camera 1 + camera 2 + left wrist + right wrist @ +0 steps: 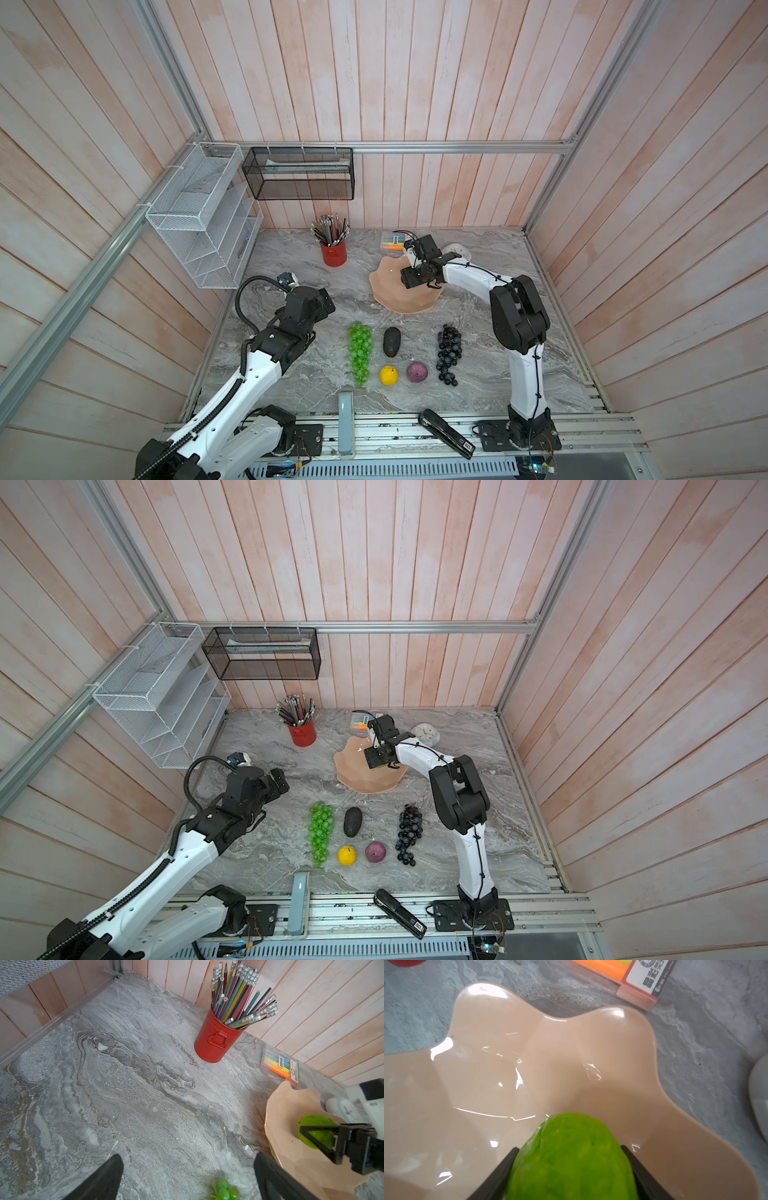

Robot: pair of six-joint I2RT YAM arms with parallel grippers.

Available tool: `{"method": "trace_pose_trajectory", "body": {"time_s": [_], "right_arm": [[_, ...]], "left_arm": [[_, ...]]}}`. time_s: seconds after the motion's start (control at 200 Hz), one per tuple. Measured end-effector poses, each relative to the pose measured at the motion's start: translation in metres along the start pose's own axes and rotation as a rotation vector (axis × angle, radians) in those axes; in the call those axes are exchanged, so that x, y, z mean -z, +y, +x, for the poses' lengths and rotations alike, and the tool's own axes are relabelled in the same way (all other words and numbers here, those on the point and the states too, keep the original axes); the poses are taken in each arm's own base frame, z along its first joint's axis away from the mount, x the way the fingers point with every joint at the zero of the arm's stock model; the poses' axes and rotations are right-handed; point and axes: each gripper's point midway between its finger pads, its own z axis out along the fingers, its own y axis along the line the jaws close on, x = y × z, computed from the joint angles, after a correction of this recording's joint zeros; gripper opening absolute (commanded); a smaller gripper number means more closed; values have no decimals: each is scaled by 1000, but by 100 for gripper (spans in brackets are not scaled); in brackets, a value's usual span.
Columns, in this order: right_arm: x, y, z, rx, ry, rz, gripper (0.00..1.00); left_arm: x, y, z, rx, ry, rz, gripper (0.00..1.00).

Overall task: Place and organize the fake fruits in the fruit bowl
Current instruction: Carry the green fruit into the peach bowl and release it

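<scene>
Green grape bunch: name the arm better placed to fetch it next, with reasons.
Left. The left gripper is open and empty, and the green grape bunch lies nearest that arm. The right gripper is shut on the lime-green ball over the fruit bowl.

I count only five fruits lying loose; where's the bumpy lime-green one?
Both wrist views show the lime-green ball clamped in the right gripper over the peach-pink fruit bowl, toward the back of the table near the white clock.
</scene>
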Motion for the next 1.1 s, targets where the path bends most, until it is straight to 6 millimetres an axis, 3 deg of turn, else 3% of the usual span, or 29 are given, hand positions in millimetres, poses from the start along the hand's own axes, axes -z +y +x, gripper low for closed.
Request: {"method": "trace_pose_trajectory", "body": {"time_s": [0.295, 0.525, 0.785, 0.92, 1.1], "right_arm": [[-14, -2, -3, 21, 3, 13, 55], [-14, 1, -4, 27, 1, 14, 82], [-14, 9, -3, 71, 2, 38, 90], [-1, 6, -11, 82, -20, 57, 91], [40, 7, -37, 97, -99, 64, 91]], "left_arm": [[-2, 1, 4, -8, 14, -10, 100], [-2, 1, 3, -9, 17, -12, 100], [-6, -3, 7, -22, 52, -13, 100], [-9, -8, 14, -42, 97, 4, 100], [-12, -16, 28, -84, 188, 35, 100]]}}
